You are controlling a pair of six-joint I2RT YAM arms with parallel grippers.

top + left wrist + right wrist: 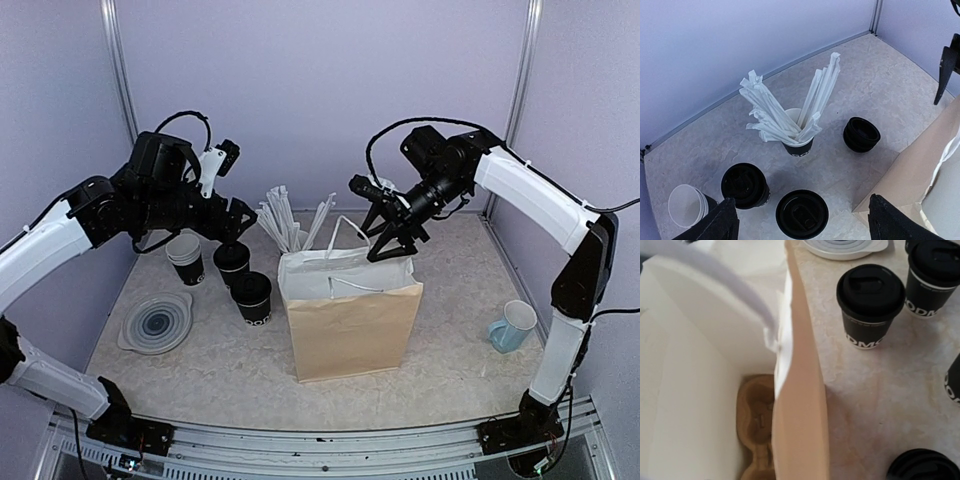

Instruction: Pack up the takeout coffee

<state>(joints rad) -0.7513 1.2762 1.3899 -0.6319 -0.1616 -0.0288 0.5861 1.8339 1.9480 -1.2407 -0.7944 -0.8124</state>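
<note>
Nearest, mid-table: brown paper bag (355, 330), upright, mouth open, white inside, with a cardboard cup carrier (757, 420) flat on its bottom. Left of it, a grey-ringed plate (157, 323); well apart to the right, a pale blue mug (513, 325). Between plate and bag, just beside the bag's left wall: takeout coffee (252, 297), upright on the table, lid on, outside the bag. Close behind that, a second lidded coffee cup (232, 262), with a stack of white-rimmed cups (186, 258) to its left. Above the two coffees, left gripper (801, 199), jaws spread wide, grasping nothing, the nearer coffee below and between the fingers (715, 225). Over the bag's mouth, right gripper (392, 250), jaws parted, nothing held. Farthest back: a cup of wrapped straws (799, 145) and a stack of black lids (861, 134)
</note>
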